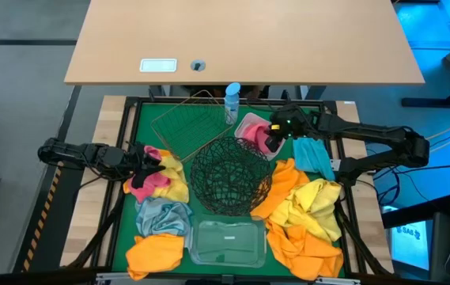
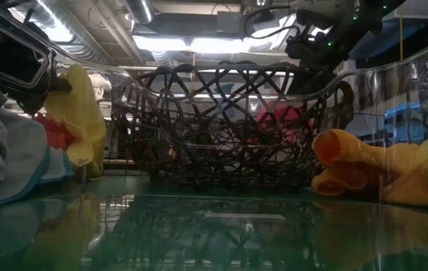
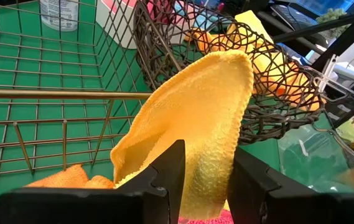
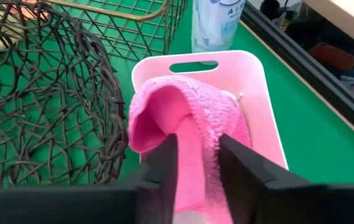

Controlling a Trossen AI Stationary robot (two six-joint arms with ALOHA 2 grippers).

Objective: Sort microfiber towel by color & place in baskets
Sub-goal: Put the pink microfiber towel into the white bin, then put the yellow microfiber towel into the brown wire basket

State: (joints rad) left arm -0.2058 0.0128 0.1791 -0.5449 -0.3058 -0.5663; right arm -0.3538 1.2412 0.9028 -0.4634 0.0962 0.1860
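My left gripper sits at the table's left, part open around a yellow towel, beside a pink towel. My right gripper hangs over the pink tray at the far middle, its fingers apart on either side of a pink towel that lies in the tray. The black wire bowl stands mid-table. The copper wire basket is to its far left and the clear tub is at the near edge. My left gripper has the yellow towel between its two fingers at its near part. The fingers come nearly level from the table's left. The towel's free part stands up past the fingertips toward the black bowl. One layer or several, I cannot tell.
A blue-capped bottle stands behind the tray. Orange and yellow towels are heaped at the near right, with a teal one beyond them. A grey towel and an orange one lie at the near left.
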